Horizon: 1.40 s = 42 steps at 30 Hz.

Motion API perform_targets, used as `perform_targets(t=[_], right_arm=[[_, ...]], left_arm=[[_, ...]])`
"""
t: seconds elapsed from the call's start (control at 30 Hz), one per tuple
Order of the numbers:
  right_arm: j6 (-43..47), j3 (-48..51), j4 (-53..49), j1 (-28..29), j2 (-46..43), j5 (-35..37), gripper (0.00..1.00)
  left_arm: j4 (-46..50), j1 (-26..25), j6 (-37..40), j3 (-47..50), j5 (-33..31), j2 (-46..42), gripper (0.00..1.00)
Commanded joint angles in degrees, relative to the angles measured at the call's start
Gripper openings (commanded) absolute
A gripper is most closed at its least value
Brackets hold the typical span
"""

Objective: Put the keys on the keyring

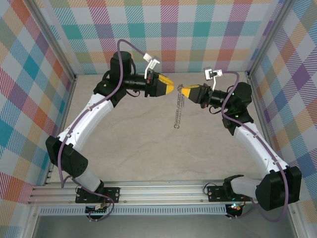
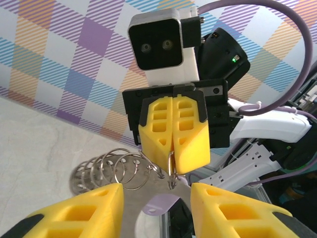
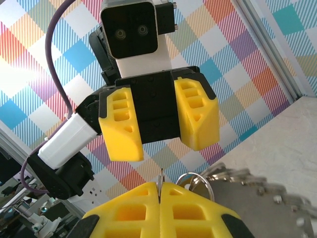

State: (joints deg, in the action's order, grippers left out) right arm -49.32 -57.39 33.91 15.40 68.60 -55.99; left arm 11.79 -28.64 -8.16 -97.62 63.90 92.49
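Right tool [image 1: 182, 91] is clamped shut on the top of the keyring [image 1: 177, 115], and a stiff metal disc with small rings along its rim hangs below it. It looks flat and stiff and will likely swing, so the only steady spot is right at the pinch. Left tool [image 1: 172, 87] is spread, gripping nothing, just beside the right tool and facing it. Key [image 2: 161, 204]: lilac head sits just under the right tool. Can't tell if it's touching anything. Tiny, probably slippery; best taken by the plastic head.

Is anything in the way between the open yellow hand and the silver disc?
Nothing visible. The left hand faces the flat silver metal disc across open air; the disc hangs from the shut right hand.
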Motion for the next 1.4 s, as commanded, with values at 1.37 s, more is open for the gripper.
perform_targets(t=[1.37], right_arm=[[-0.38, 0.08, 5.29, 0.91, 1.3, 0.77, 0.0]], left_arm=[[-0.97, -3.52, 0.83, -1.25, -2.18, 1.34, 0.41]])
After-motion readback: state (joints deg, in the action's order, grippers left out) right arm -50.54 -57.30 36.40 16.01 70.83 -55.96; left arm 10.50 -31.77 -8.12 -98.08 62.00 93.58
